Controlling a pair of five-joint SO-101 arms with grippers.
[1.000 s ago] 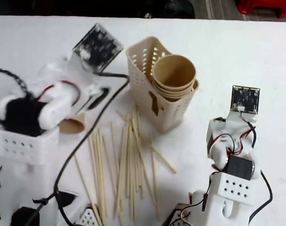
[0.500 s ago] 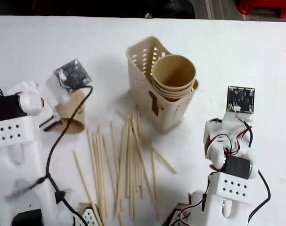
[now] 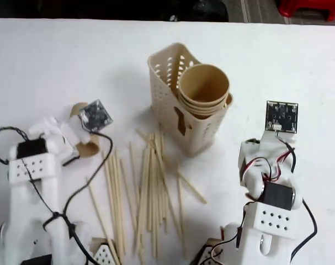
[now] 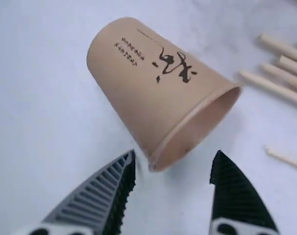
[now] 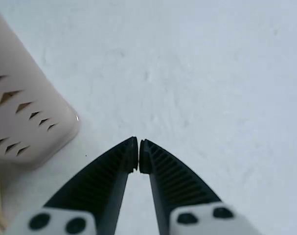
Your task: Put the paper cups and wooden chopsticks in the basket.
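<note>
A brown paper cup (image 4: 158, 95) lies on its side on the white table, its mouth towards my left gripper (image 4: 175, 169), which is open just short of the rim. From above, this cup (image 3: 85, 144) sits mostly under the left arm's wrist. A cream basket (image 3: 178, 94) stands mid-table holding stacked paper cups (image 3: 204, 88). Several wooden chopsticks (image 3: 145, 187) lie scattered in front of the basket. My right gripper (image 5: 138, 155) is shut and holds nothing, hovering over bare table beside the basket's corner (image 5: 26, 122).
The right arm (image 3: 272, 182) stands right of the basket. Cables (image 3: 73, 193) trail from the left arm across the chopsticks' left side. The table's far edge runs along the back; open surface lies at far left and far right.
The left arm has swung back and down from near the basket to the lying cup at the left. The right arm has barely moved.
</note>
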